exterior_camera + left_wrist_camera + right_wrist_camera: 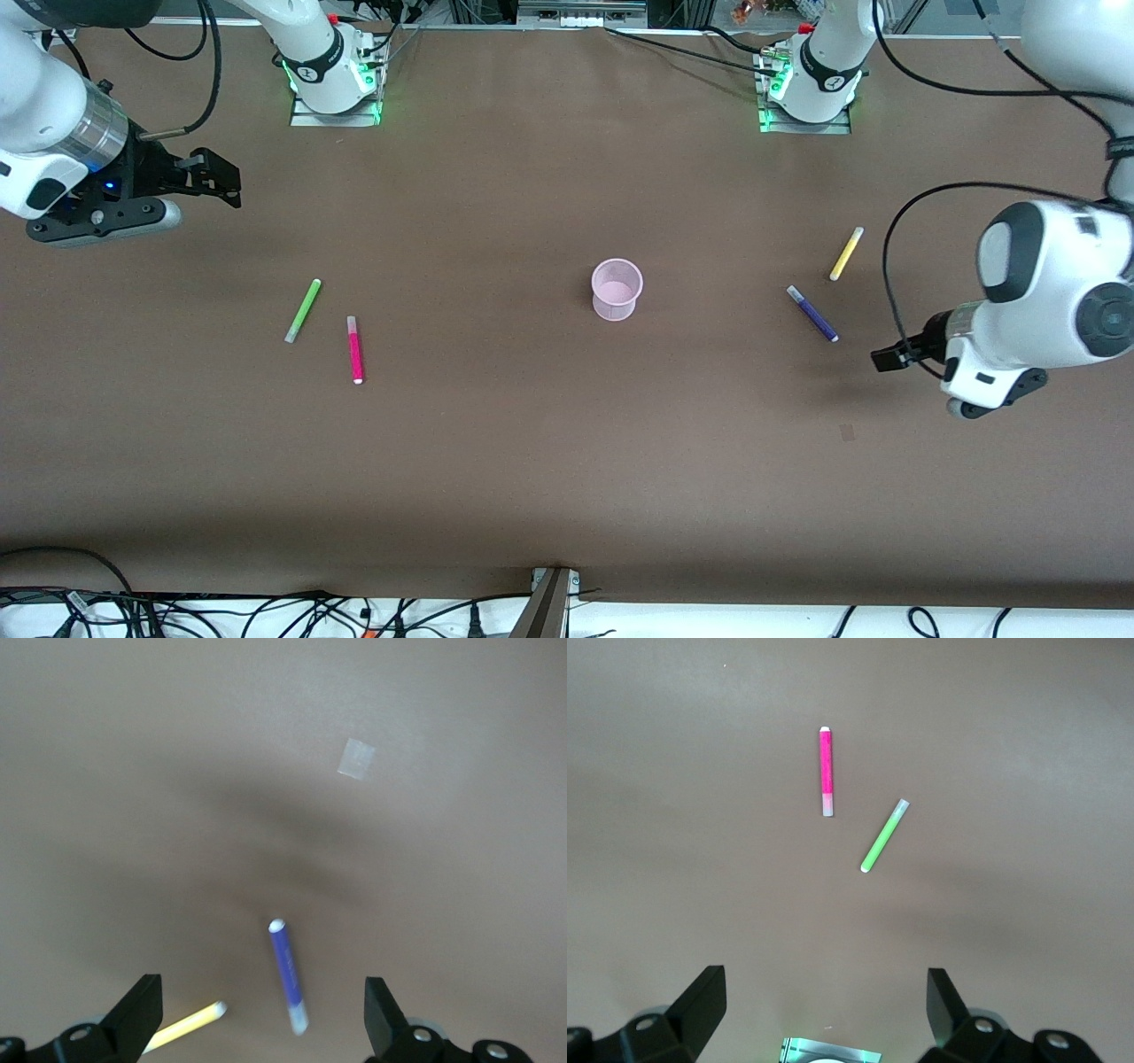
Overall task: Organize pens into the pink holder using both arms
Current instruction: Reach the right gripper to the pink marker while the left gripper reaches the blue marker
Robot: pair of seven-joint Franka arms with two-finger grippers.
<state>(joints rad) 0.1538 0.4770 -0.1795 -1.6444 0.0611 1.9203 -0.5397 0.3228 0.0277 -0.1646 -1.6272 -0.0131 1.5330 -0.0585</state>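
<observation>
The pink holder (pixel 617 289) stands upright and empty mid-table. The green pen (pixel 303 310) and magenta-pink pen (pixel 355 350) lie toward the right arm's end; both show in the right wrist view, green (pixel 884 835) and magenta (pixel 826 771). The purple pen (pixel 812 313) and yellow pen (pixel 846 253) lie toward the left arm's end; they show in the left wrist view, purple (pixel 288 975) and yellow (pixel 184 1025). My left gripper (pixel 889 357) (pixel 261 1010) is open and empty, over the table beside the purple pen. My right gripper (pixel 217 180) (pixel 824 1001) is open and empty, over the table's right-arm end.
The brown table (pixel 567 461) is bare apart from these things. A small pale patch (pixel 847 432) marks the cloth near the left gripper, also in the left wrist view (pixel 356 758). The arm bases (pixel 335 71) (pixel 811 80) stand along the edge farthest from the camera. Cables lie below the near edge.
</observation>
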